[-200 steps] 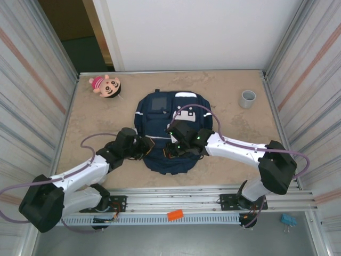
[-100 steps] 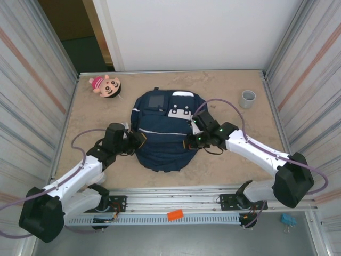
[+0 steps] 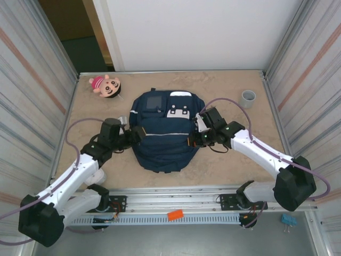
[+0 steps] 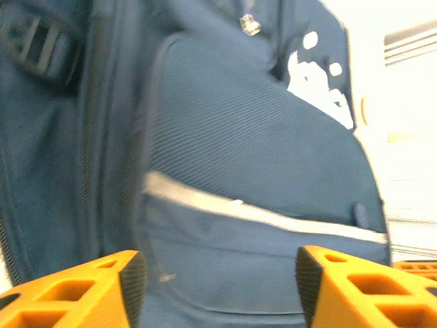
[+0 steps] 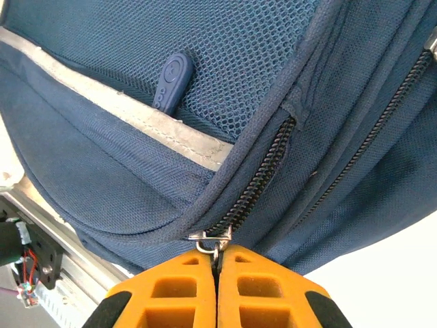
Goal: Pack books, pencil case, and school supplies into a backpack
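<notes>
The right gripper [image 5: 217,263] is pinched fully together on the small metal zipper pull [image 5: 210,240] at its fingertips. The navy backpack [image 5: 102,157] rises just beyond them, and the zipper teeth [image 5: 263,174] run up and away from the pull. The left gripper [image 4: 218,273] has its jaws well apart with nothing between them, and the bag's side panel and reflective strip [image 4: 259,215] lie close ahead of its tips. The step looks to be working the main zip, so the right should draw along the line of the teeth, not outward from the fabric, lest the thin pull slip free, while the left moves open beside the bag, not bracing it.
</notes>
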You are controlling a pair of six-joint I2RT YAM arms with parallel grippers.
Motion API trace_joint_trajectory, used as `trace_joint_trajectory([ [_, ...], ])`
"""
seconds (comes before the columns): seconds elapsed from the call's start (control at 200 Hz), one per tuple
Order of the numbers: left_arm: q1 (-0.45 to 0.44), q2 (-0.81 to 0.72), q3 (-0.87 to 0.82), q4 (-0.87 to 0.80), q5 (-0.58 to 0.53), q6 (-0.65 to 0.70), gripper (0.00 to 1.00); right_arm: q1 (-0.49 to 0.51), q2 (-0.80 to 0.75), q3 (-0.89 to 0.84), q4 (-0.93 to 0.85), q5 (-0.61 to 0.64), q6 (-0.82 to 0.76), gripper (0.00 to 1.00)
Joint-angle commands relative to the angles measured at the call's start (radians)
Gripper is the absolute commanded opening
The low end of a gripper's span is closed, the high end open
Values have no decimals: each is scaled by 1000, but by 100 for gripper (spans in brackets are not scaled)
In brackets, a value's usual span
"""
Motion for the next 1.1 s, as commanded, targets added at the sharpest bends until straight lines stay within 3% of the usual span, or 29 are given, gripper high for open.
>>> trace_joint_trajectory([
  [0.0,-66,-23,59,-35,-48,369,66,-5,-23,-13,31,-52,-6,0],
  [0.15,-219,54,116,-18,-14,771,68,-3,-30,-24,42,-66,4,0],
  [0.266,-314,167,180,-12,-18,976,70,-3,-44,-31,45,-68,10,0],
  [0.586,-369,486,337,49,32,1184,67,-7,-54,-48,44,-84,12,0],
  [0.747,-393,567,361,63,-20,1228,52,-16,-63,-56,46,-90,13,0],
  [0.847,-399,578,361,53,-41,1244,35,-34,-65,-65,40,-81,15,0],
  [0.972,-399,534,334,46,-44,1253,6,-74,-74,-71,18,-32,18,0],
  [1.092,-400,457,286,50,6,1283,1,-128,-60,-66,-3,42,8,0],
])
